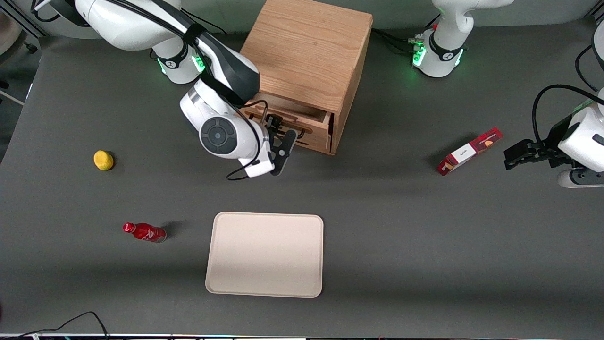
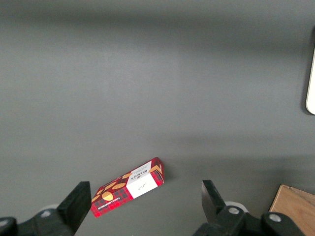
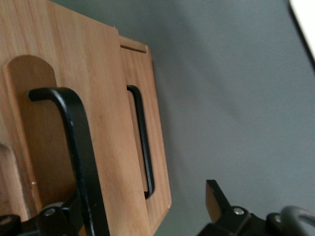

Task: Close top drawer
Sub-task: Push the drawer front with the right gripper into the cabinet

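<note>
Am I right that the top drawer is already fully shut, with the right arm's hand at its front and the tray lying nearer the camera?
Not quite. The top drawer is not shut: the front view shows it pulled partly out of the cabinet, its interior visible. The rest holds: the hand is at the drawer's front, and the tray lies nearer the camera.

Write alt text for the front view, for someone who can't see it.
The top drawer of a wooden cabinet stands partly open, with the end effector open at its handle. Nearer the camera lies a beige tray; a lemon and red bottle lie toward the working arm's end, a red box toward the parked arm's.
</note>
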`<state>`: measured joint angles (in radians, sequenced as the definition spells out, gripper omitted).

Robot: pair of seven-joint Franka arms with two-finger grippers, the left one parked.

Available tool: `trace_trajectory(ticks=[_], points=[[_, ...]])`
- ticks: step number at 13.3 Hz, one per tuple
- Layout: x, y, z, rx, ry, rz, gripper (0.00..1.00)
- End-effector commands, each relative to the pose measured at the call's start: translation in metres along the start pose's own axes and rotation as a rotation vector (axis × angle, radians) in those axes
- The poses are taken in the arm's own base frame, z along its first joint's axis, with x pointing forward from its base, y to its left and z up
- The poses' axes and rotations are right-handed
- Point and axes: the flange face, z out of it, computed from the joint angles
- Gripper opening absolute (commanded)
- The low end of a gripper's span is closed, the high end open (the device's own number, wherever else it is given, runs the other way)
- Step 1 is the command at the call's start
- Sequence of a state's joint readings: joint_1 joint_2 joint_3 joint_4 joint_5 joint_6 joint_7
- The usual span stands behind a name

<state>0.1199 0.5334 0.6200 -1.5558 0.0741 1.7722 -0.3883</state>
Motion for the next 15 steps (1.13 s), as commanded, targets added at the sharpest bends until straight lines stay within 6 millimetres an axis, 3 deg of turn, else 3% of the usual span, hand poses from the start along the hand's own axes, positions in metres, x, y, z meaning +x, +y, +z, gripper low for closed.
trace_trajectory(ticks=[1,4,9,10,15], points=[[-0.004,-0.026,0.003,-0.011,0.000,0.007,1.00],[-0.002,-0.044,0.008,0.013,0.006,0.026,1.00],[-0.001,-0.051,0.015,0.021,-0.007,0.018,1.00],[-0.002,-0.050,0.011,0.020,-0.002,0.019,1.00],[-0.006,-0.051,-0.049,0.062,0.085,0.048,1.00]])
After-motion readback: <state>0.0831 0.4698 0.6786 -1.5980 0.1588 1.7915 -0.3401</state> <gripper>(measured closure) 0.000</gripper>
